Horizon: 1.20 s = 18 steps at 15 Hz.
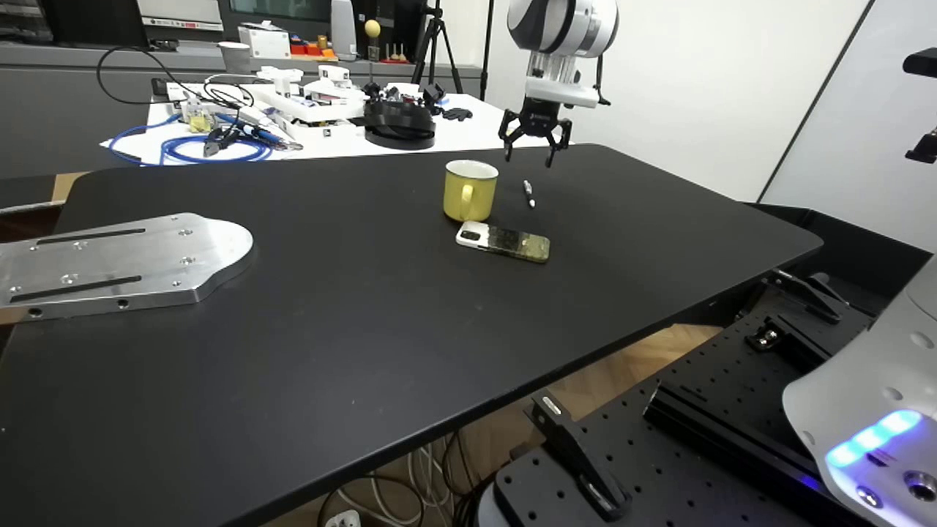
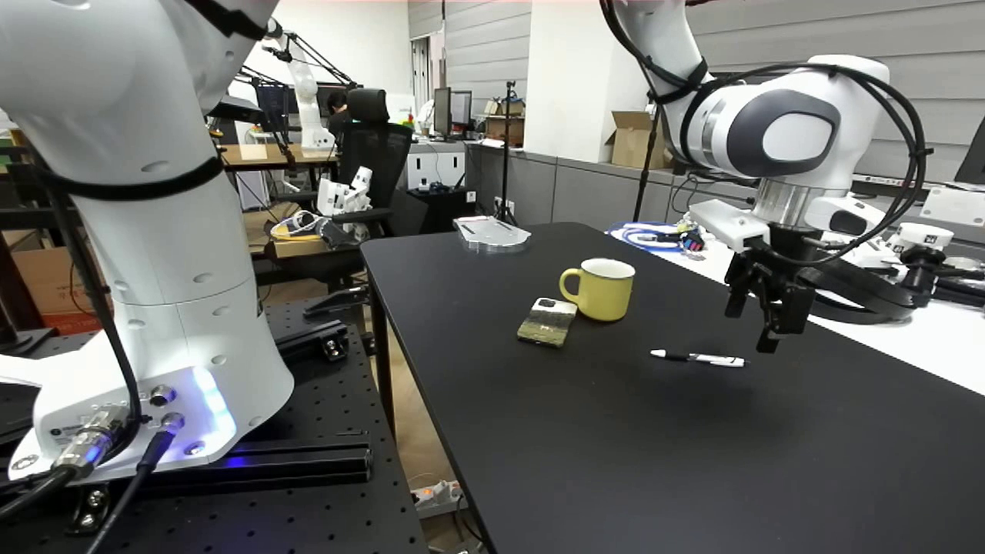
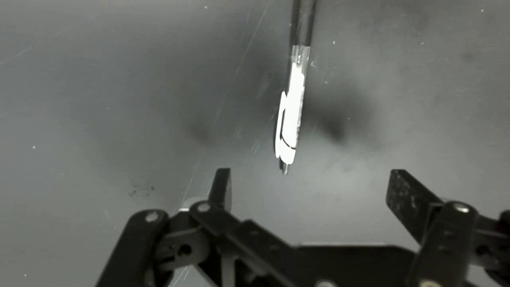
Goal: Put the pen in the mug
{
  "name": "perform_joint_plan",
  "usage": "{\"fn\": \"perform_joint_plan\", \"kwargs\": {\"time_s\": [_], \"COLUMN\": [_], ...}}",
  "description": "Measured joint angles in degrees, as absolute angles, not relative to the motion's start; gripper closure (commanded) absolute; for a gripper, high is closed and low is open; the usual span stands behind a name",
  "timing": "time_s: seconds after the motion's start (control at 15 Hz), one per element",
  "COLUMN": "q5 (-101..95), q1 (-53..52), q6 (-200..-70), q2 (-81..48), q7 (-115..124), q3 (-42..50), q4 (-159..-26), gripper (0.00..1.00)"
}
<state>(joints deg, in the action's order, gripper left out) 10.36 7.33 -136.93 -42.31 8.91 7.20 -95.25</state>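
The pen, white and black with a clip, lies flat on the dark table in both exterior views (image 1: 528,193) (image 2: 716,359). In the wrist view the pen (image 3: 294,103) points away from the jaws, its clip end nearest and its far end cut off by the top edge. The yellow mug (image 1: 455,194) stands upright near the pen, its white-lined mouth up, and also shows in an exterior view (image 2: 606,294). It is out of the wrist view. My gripper (image 1: 528,158) (image 2: 750,329) (image 3: 310,179) is open and empty, above the table, just beyond the pen's clip end.
A phone in a patterned case lies beside the mug (image 1: 505,241) (image 2: 548,321). A silver metal plate lies at the table's end (image 1: 124,256) (image 2: 492,233). A white table with cables and parts (image 1: 315,139) adjoins the far edge, behind the gripper.
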Motion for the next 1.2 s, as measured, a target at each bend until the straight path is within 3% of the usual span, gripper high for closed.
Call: {"fn": "perform_joint_plan", "kwargs": {"time_s": [0.33,0.4,0.53,1.2], "q5": [10.4,10.4,10.3,10.2], "q1": [7.3,7.3,7.2,6.6], "q6": [-138.8,-139.0,-139.0,-141.0], "q2": [-43.3,-43.6,-44.0,-44.6], "q7": [9.0,9.0,9.0,9.1], "q3": [6.9,6.8,6.6,6.6], "q4": [-96.6,-96.8,-97.1,-97.4], "gripper": [0.00,0.25,0.33,0.99]}}
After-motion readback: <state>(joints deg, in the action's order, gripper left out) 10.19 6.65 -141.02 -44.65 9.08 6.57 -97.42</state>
